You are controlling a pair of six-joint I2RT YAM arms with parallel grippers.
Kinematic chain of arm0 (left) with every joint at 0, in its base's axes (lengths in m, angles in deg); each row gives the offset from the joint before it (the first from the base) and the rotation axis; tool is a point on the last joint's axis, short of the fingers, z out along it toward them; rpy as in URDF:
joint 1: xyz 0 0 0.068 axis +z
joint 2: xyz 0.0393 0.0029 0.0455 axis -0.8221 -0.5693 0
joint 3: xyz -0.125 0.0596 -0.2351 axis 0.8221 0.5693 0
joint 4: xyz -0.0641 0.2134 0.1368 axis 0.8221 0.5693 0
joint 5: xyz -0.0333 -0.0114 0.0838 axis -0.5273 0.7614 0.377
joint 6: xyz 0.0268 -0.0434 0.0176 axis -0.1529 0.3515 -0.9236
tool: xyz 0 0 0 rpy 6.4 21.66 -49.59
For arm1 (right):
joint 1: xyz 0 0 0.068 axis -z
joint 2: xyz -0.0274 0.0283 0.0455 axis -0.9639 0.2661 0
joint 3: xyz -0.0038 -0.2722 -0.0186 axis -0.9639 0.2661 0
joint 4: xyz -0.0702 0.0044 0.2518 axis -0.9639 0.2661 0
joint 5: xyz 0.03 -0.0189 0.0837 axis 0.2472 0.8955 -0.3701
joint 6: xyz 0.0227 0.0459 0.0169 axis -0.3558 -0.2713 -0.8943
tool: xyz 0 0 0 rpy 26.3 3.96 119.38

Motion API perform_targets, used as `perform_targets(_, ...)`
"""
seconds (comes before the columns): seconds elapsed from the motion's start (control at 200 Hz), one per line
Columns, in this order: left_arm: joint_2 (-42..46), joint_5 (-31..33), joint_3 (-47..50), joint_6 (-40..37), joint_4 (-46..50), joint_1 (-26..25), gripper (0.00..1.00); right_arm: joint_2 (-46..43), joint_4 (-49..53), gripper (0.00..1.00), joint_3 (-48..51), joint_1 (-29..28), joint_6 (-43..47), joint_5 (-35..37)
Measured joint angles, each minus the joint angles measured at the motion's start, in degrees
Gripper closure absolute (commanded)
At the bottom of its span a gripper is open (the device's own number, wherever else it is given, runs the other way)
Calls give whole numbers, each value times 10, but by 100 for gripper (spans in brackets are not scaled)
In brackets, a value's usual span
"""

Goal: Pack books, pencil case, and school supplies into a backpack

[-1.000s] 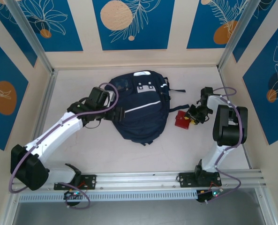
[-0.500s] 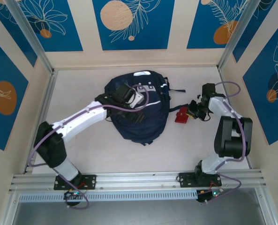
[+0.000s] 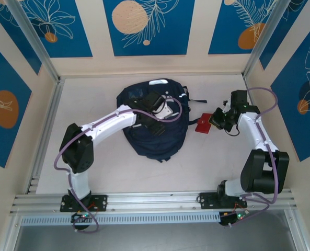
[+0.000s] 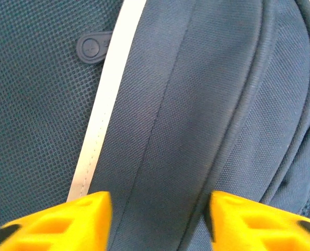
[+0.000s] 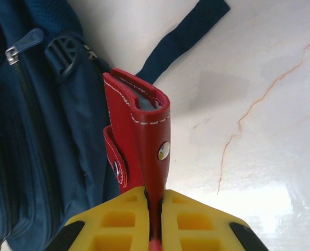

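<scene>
Carrying step; red stitched-leather pencil case (image 5: 141, 130) pinched tight in right gripper (image 5: 155, 196), just beside large navy striped fabric backpack (image 3: 165, 138); left gripper (image 4: 157, 209) half-open over its fabric, apparently gripping nothing; next calls for spreading the opening.

The top external camera hung above and behind the arm bases, looking down and forward over the whole table (image 3: 118, 170), from its near edge to the far wall. The left wrist camera sat very close over the backpack (image 3: 160, 144), looking past the left gripper (image 4: 157, 201) straight into navy fabric. The right wrist camera, also close, looked past the right gripper (image 5: 153, 193) at the red case (image 5: 141, 130), the backpack's right side and bare table. The overhead and right wrist views shared that case and backpack side.
</scene>
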Motion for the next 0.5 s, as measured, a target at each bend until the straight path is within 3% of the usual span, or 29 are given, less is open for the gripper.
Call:
perform_targets(0.335, 0, 7, -22, -21, 12, 0, 100, -53, 27, 89, -15, -2, -4, -46)
perform_targets(0.5, 0, 12, -22, -27, 13, 0, 100, -75, 33, 90, -15, -13, -13, -70)
